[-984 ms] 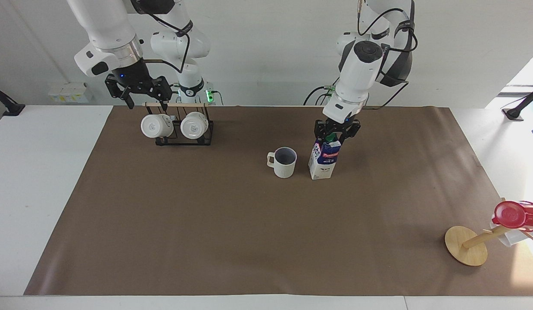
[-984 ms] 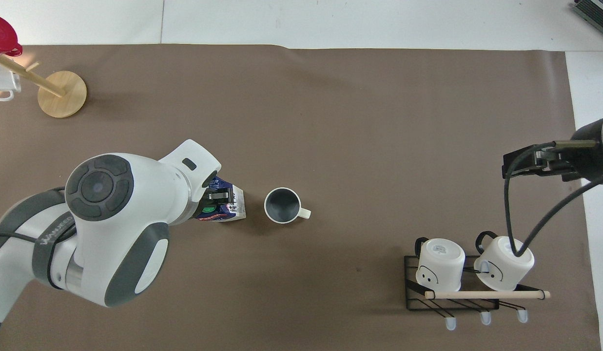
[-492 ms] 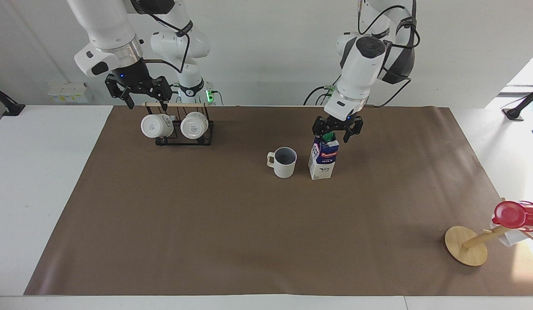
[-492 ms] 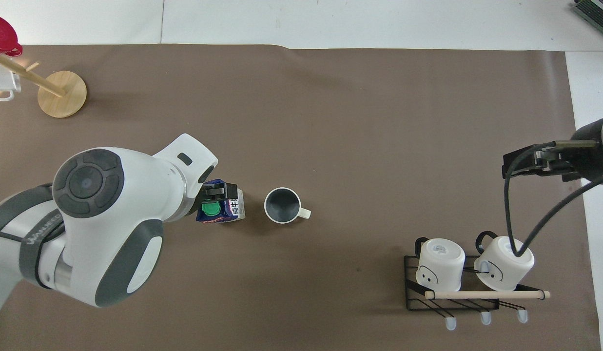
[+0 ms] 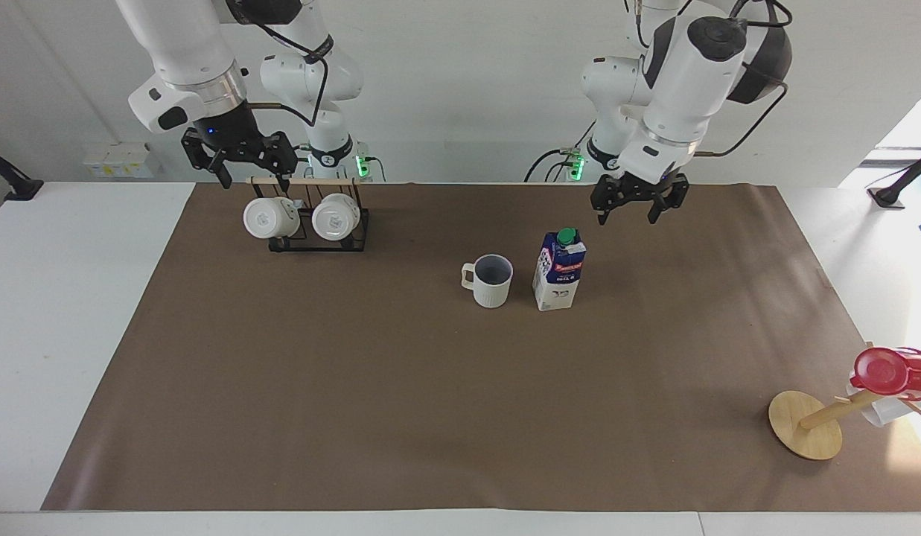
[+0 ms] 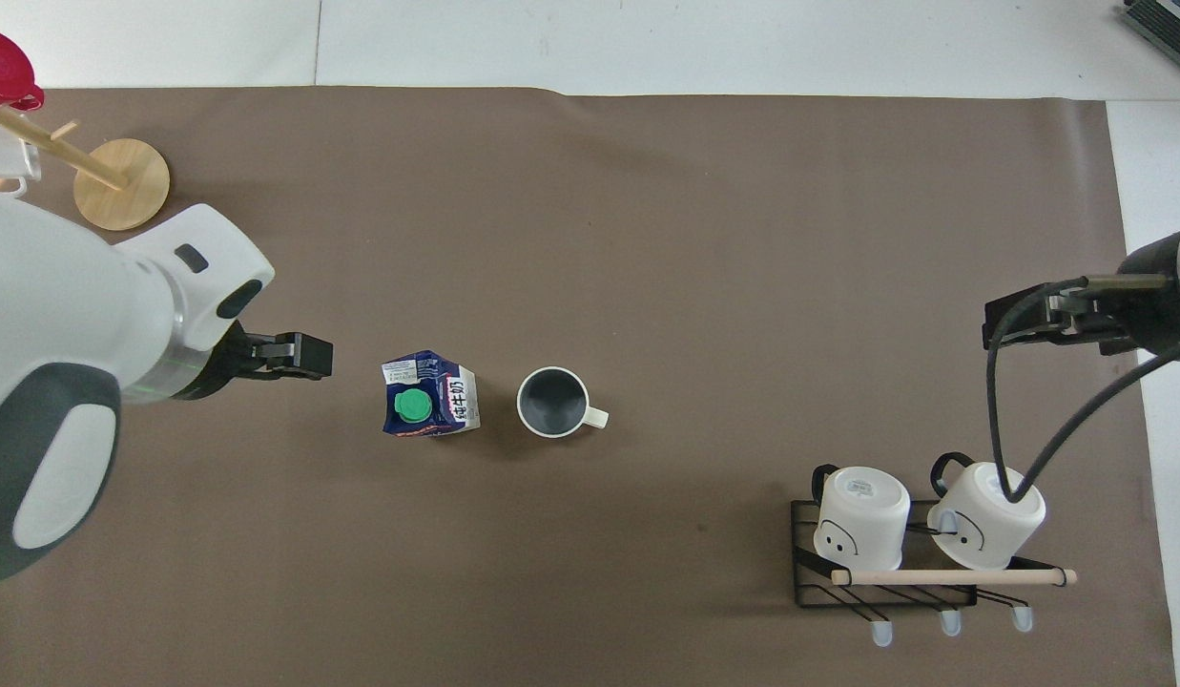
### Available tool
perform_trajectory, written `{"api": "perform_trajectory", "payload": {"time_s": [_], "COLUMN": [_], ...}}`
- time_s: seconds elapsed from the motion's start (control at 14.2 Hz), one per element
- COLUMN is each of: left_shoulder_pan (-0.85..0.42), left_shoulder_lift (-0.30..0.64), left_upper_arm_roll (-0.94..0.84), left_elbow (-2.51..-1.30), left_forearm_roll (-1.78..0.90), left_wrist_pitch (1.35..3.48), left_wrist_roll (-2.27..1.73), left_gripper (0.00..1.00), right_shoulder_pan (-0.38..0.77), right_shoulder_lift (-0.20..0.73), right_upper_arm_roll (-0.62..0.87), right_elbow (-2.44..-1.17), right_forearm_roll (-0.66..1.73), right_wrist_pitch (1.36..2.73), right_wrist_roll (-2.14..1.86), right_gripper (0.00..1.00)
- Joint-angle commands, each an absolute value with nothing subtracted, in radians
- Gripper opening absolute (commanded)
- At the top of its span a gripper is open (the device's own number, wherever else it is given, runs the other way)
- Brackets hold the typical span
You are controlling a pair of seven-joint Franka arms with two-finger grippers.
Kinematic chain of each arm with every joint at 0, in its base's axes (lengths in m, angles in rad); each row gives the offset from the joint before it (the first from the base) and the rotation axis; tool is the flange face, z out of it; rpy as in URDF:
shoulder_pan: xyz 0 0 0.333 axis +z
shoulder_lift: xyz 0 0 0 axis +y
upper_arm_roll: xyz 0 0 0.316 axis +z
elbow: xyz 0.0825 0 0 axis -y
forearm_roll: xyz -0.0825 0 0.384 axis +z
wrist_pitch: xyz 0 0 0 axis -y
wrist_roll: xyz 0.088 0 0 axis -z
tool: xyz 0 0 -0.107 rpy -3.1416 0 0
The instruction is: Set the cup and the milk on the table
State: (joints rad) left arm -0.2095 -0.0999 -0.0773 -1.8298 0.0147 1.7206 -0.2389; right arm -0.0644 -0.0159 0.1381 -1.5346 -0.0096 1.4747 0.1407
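Note:
The cream-white cup (image 5: 494, 281) stands upright on the brown paper of the table (image 5: 430, 387), handle toward the right arm's end; it also shows in the overhead view (image 6: 552, 402). The milk (image 5: 558, 269) stands upright beside it, toward the left arm's end, green cap on top (image 6: 428, 407). My left gripper (image 5: 628, 216) is open and empty, raised over the paper apart from the milk, toward the left arm's end (image 6: 299, 355). My right gripper (image 5: 253, 180) is open and empty over the paper in front of the mug rack (image 6: 1038, 320).
A black wire rack (image 5: 356, 231) with two black-handled white mugs stands near the right arm's base (image 6: 804, 553). A wooden peg stand (image 5: 806, 424) bearing a red cup (image 5: 888, 370) sits at the left arm's end, far from the robots (image 6: 122, 170).
My left gripper has let go of the milk's top, risen and moved away toward the left arm's end. The milk now stands alone. The right arm has not moved.

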Motion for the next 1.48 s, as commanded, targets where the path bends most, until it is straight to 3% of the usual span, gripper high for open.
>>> {"api": "perform_trajectory", "payload": {"time_s": [0.0,0.35,1.41], "left_shoulder_pan": [-0.126,-0.034,-0.029], "left_shoulder_lift": [-0.106,-0.106,-0.107], "left_upper_arm_roll": [-0.080,-0.075,-0.080], "left_elbow": [-1.751,-1.669,-1.669], "left_forearm_roll": [0.052,0.048,0.003], "left_wrist_pitch": [1.626,1.545,1.516], "left_wrist_roll": [-0.138,-0.064,-0.071], "left_gripper": [1.00,1.00,1.00], "right_shoulder_pan": [-0.083,-0.083,-0.083], "right_shoulder_lift": [-0.018,-0.018,-0.018], "right_upper_arm_roll": [0.144,0.144,0.144], "right_elbow": [-1.537,-1.539,-1.537], "right_forearm_roll": [0.014,0.014,0.014], "right_wrist_pitch": [1.477,1.477,1.477], "right_wrist_roll": [0.118,0.118,0.118], "right_gripper": [1.00,1.00,1.00]}}
